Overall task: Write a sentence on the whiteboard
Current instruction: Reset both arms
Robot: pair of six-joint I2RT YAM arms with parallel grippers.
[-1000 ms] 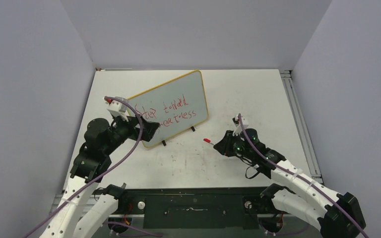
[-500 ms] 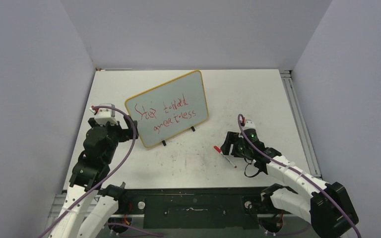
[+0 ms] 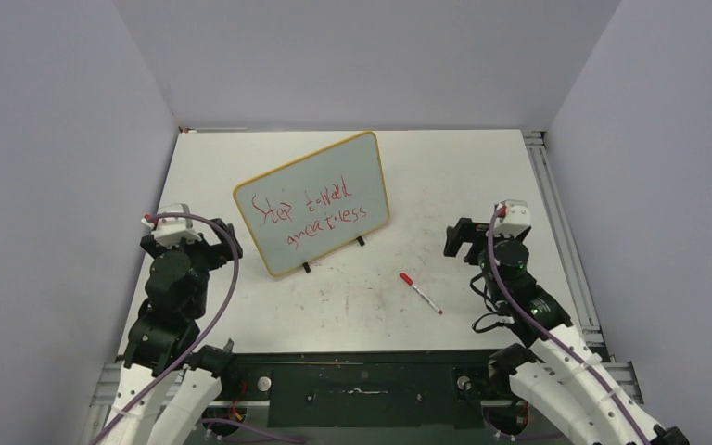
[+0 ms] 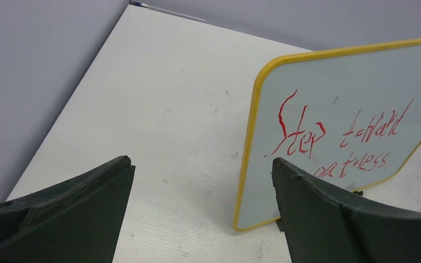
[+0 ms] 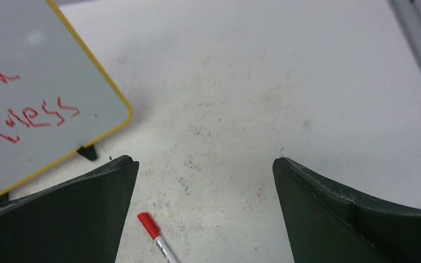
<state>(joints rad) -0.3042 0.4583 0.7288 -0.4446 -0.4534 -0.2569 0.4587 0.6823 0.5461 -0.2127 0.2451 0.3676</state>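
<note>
Board (image 3: 313,204) stands on its feet on the table (image 3: 445,176) in the overhead view, left of centre, face turned toward my arms, and the red sentence (image 3: 311,215) crosses it in two lines. My left gripper (image 3: 185,237) sits at about 8 o'clock from the board, just off its near-left corner and not touching it. My right gripper (image 3: 468,241) is at about 4 o'clock from the board, well apart from it. From up here I cannot judge how far either one is open. A marker (image 3: 420,292) with a red cap lies flat on the table at 5 o'clock from the board and about 8 o'clock from the right gripper, held by nothing. On the left wrist camera, the left gripper (image 4: 200,161) has its fingers spread wide with only bare table (image 4: 159,98) and the board's lower left corner between them. The board (image 4: 340,109) rises at 2 o'clock, its lower edge partly behind my right finger, and I read "Step toward" in the sentence (image 4: 334,137) above a half-hidden second line. On the right wrist camera, the right gripper (image 5: 204,160) is also wide open and holds nothing. The board (image 5: 33,82) fills the 10 o'clock corner, with the tail of the sentence (image 5: 27,118) and a black foot (image 5: 87,152) under its frame. The marker (image 5: 156,233) pokes in at 7 o'clock, in the gap between the fingers and close to the left one.
</note>
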